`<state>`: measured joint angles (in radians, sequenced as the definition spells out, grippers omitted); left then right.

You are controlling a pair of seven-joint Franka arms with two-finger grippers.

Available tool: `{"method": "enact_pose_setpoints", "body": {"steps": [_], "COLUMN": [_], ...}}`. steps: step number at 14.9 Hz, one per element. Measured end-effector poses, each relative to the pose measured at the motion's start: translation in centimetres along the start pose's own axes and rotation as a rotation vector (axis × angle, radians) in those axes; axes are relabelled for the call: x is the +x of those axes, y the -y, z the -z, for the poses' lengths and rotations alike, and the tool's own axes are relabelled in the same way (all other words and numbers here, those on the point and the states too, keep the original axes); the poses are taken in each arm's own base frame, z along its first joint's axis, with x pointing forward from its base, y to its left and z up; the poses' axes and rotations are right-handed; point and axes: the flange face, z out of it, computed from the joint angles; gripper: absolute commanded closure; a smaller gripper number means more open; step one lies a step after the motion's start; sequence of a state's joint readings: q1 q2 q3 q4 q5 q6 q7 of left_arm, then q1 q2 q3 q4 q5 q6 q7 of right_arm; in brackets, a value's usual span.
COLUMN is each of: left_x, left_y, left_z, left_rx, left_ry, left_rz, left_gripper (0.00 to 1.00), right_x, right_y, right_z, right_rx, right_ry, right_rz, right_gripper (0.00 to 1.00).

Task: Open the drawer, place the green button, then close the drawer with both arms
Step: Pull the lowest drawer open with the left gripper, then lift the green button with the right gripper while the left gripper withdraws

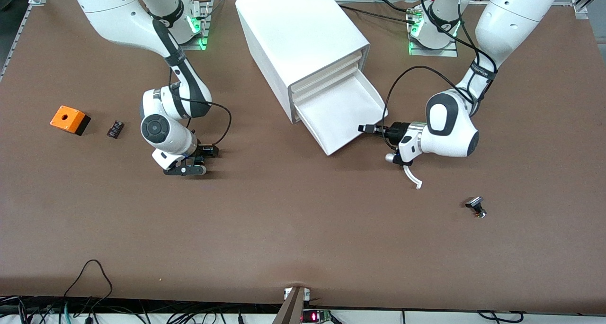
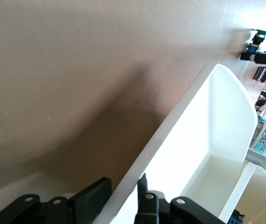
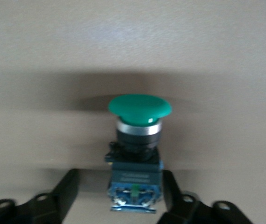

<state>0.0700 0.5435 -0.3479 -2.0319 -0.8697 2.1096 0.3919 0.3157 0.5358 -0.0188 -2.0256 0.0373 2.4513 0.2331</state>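
The drawer (image 1: pixel 341 113), lowest in the white cabinet (image 1: pixel 303 40), stands pulled out and empty. My left gripper (image 1: pixel 363 128) is shut on the drawer's front wall (image 2: pixel 217 140), one finger outside and one inside (image 2: pixel 124 181). The button, with a green cap (image 3: pixel 140 106) and a blue-and-black body, lies on the table toward the right arm's end; the left wrist view also catches it (image 2: pixel 259 37). My right gripper (image 1: pixel 201 159) is down at the table with its jaws either side of the button's body (image 3: pixel 119 173). One finger (image 3: pixel 69 186) stands clear of the body; the other (image 3: pixel 170 191) is close against it.
An orange box (image 1: pixel 70 119) with a round hole and a small black part (image 1: pixel 115 129) lie near the right arm's end of the table. A silver-and-black knob (image 1: pixel 476 206) lies nearer the front camera than the left gripper.
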Motion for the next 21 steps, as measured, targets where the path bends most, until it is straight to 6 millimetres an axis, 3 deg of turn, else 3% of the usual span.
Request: {"method": "enact_pose_setpoints", "body": {"steps": [4,8,13,17,19,21], "left_x": [0.6,2.0,2.5,0.7,-1.4,-4.2], "left_y": [0.6,-0.1,0.3,-0.7,-3.3,-7.8], "left_z": [1.2,5.3,15.4,22.7,27.3,32.1], "left_rx": [0.01,0.034,0.107,0.316,0.461,0.607], "left_ry": [-0.041,-0.15,-0.415,-0.487,-0.448,-0.399], "left_rz": [0.02,-0.001,-0.001,-0.11,-0.206,-0.264], "left_gripper": [0.0,0.0,0.0,0.0,0.0,0.0], "right_x": [-0.3,0.7,2.4,4.6,5.2,5.4], "right_y": [1.5,2.0,2.6,4.3,6.3,8.8], "right_z": [0.6,1.9,5.3,11.2,14.3,16.8], "right_rx": [0.013,0.024,0.032,0.044,0.051,0.048], "right_ry": [-0.008,-0.042,-0.078,-0.157,-0.206,-0.249], "right_rz": [0.022,0.034,0.099,0.294,0.421,0.576], "right_gripper": [0.8,0.85,0.86,0.86,0.86,0.86]}}
